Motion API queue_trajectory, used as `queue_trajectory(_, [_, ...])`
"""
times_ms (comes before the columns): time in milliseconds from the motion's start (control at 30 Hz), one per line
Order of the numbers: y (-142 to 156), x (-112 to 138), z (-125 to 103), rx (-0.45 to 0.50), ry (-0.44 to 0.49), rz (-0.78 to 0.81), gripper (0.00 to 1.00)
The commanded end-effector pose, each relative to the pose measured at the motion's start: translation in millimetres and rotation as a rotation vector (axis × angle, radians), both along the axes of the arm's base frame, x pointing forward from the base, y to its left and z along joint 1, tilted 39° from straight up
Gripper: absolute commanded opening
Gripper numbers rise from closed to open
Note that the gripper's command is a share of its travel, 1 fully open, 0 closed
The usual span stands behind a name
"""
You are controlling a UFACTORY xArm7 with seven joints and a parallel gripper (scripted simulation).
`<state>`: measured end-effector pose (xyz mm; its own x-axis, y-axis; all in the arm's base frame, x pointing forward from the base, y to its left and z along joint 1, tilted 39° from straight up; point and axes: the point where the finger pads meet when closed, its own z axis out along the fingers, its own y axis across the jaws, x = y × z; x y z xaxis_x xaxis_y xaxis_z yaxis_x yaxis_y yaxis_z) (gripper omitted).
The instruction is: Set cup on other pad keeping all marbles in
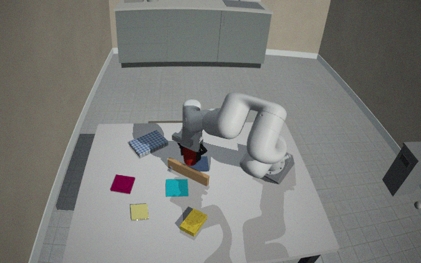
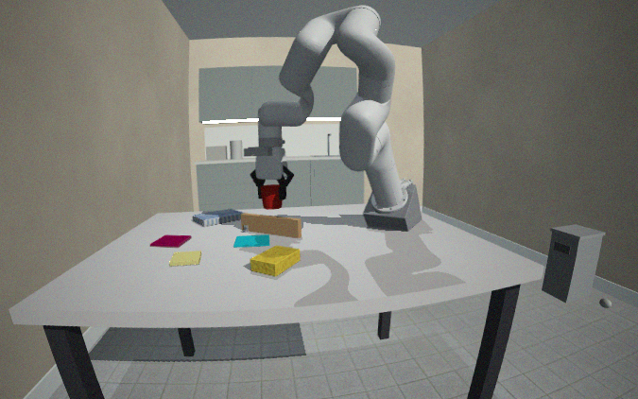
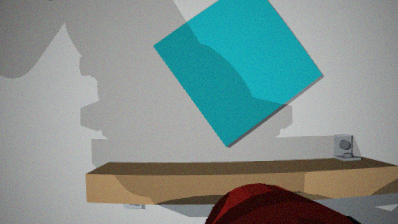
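The rail (image 1: 188, 172) (image 2: 271, 225) (image 3: 240, 185), a long wooden bar, stands on edge on the tabletop (image 1: 247, 209) (image 2: 162, 292) (image 3: 40, 135). Above it, on the side toward the kitchen cabinets (image 1: 192, 35) (image 2: 232, 183), the gripper (image 1: 192, 152) (image 2: 271, 191) has its fingers spread fairly wide around the red cup (image 1: 189, 156) (image 2: 271, 197) (image 3: 260, 205) and holds it between them. The cup is in the air, higher than the rail and apart from it, looking roughly upright. Its inside is hidden from these angles, so the marbles cannot be made out. The blue pad (image 1: 202, 163) lies on the cabinet side of the rail, partly hidden behind the cup and the rail. The teal pad (image 1: 176, 187) (image 2: 251, 241) (image 3: 240, 70) lies flat just across the rail from it, with shadow over part of its top. Farther from the rail on that same side are a yellow block (image 1: 193, 222) (image 2: 275, 260), a pale yellow square (image 1: 139, 212) (image 2: 185, 258) and a dark pink square (image 1: 122, 184) (image 2: 170, 241). A blue checked block (image 1: 148, 143) (image 2: 216, 216) lies near the rail's end farther from the arm's base (image 1: 279, 179) (image 2: 385, 222).
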<state>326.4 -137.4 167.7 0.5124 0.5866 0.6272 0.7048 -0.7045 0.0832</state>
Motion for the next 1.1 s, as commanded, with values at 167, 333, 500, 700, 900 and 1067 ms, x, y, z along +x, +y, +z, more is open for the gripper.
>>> queue_trajectory(167, [23,23,28,-0.003,-0.001,-0.004,0.85])
queue_trajectory(333, [34,32,40,-0.003,-0.001,-0.004,0.85])
queue_trajectory(500, [45,43,52,-0.003,-0.001,-0.004,0.85])
queue_trajectory(700, [56,52,64,-0.003,-0.001,-0.004,0.85])
queue_trajectory(900, [60,56,69,-0.003,-0.001,-0.004,0.85])
queue_trajectory(1067, [64,59,72,-0.003,-0.001,-0.004,0.85])
